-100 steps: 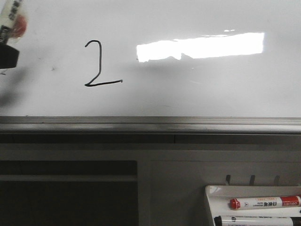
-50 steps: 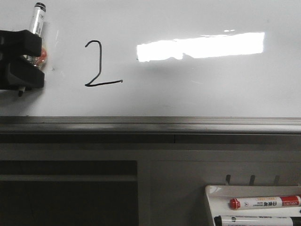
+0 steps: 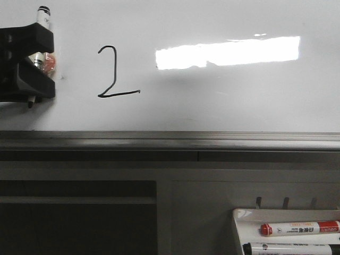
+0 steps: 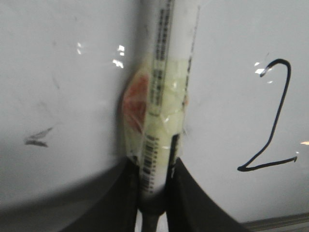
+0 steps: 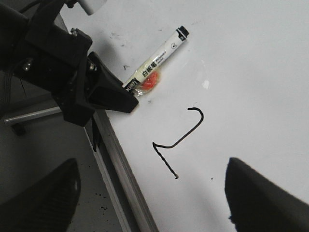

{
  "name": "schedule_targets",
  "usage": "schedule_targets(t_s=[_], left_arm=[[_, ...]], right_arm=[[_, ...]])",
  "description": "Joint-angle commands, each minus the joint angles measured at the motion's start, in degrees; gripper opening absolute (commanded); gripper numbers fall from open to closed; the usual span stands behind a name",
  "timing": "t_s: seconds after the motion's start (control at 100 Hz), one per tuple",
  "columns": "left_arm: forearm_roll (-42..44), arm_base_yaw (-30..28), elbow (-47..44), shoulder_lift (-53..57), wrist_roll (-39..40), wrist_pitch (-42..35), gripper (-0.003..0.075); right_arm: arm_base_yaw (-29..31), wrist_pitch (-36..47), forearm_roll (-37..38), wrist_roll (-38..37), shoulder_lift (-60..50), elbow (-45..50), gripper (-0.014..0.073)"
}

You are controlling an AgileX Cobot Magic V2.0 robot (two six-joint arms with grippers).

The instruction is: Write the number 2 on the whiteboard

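On the whiteboard [image 3: 223, 101] the number 2 [image 3: 114, 71] is finished; the left gripper [image 3: 33, 62], clamped on the marker [image 3: 41, 32], has been brought back beside it. The right gripper [image 5: 149, 203] is spread wide.

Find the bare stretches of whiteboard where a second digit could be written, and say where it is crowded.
Bare room: the whiteboard right of the number 2, under the bright reflection, down to the grey edge strip. Crowded: left of the digit, where the left gripper holds a marker.
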State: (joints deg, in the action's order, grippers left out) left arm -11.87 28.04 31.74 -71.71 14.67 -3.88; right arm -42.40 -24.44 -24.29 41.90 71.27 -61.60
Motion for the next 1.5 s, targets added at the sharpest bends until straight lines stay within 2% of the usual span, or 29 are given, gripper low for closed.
schedule_targets(t_s=[0.0,0.13,0.19,0.31,0.39,0.51,0.69,0.79,0.86,0.9,0.92,0.95,0.98,1.0,1.07,1.09,1.16,1.33,1.49], left_arm=[[-1.7,0.1,1.5,0.0,0.5,-1.6,-0.0020],[-1.7,0.1,1.5,0.0,0.5,-2.0,-0.0015],[-1.7,0.1,1.5,0.0,0.5,-2.5,0.0017],[-1.7,0.1,1.5,0.0,0.5,-4.0,0.0162],[-0.8,0.1,1.5,0.1,0.5,-4.0,0.0298],[-0.6,0.1,1.5,0.1,0.5,-4.0,0.0377],[2.0,0.1,1.5,2.3,0.5,-4.0,0.0376],[3.5,0.1,1.5,5.5,0.5,-3.7,0.0375],[3.5,0.1,1.5,8.3,0.5,-2.4,0.0375],[3.5,0.1,1.5,10.0,0.5,-1.1,0.0370],[3.8,0.1,1.5,10.8,0.5,-0.5,0.0363],[4.1,0.1,1.5,12.3,0.5,0.5,0.0344],[4.2,0.1,1.5,13.2,0.5,0.9,0.0325],[4.4,0.1,1.3,14.1,0.5,1.1,0.0301],[5.2,0.1,0.9,17.4,0.5,1.2,0.0178],[5.9,0.1,0.8,18.9,0.5,1.0,0.0116],[8.3,0.1,0.3,22.4,0.5,1.0,-0.0023],[18.1,0.1,-1.6,33.9,0.5,1.0,-0.0020],[25.6,0.1,-3.8,45.1,0.5,4.4,-0.0020]], right_arm=[[0.3,3.3,-1.0,-0.1,-1.8,-2.0,0.0543],[0.3,3.3,-1.1,-0.1,-1.8,-2.0,0.0543],[0.3,3.1,-1.1,-0.1,-1.8,-2.0,0.0543],[0.3,3.0,-1.1,-0.1,-1.8,-2.0,0.0543],[0.3,2.8,-1.1,-0.1,-1.8,-2.0,0.0543],[0.4,2.8,-1.1,-0.1,-1.8,-2.0,0.0543],[0.4,2.3,-1.1,-0.1,-1.9,-2.0,0.0537],[0.5,1.1,-1.1,-0.1,-3.0,-2.0,0.0465],[0.5,0.4,-1.1,-0.1,-4.2,-2.0,0.0334],[0.5,0.1,-1.1,-0.5,-5.1,-2.0,0.0213],[0.5,-0.1,-1.1,-0.8,-5.8,-2.0,0.0123],[0.6,-0.3,-1.0,-0.9,-6.4,-2.0,0.0057],[0.9,-0.6,-1.0,-0.9,-7.5,-1.9,-0.0050],[1.1,-0.8,-1.0,-0.9,-8.0,-1.8,-0.0082],[1.9,-0.6,-1.0,-1.1,-10.7,-0.5,-0.0064],[2.2,0.1,-1.0,-1.1,-12.2,0.0,-0.0063],[2.4,3.0,-1.0,-1.1,-16.3,3.1,-0.0063],[2.4,13.1,-1.0,-1.1,-30.0,14.8,-0.0063],[2.4,16.0,-0.9,-1.1,-43.6,25.3,-0.0063]])
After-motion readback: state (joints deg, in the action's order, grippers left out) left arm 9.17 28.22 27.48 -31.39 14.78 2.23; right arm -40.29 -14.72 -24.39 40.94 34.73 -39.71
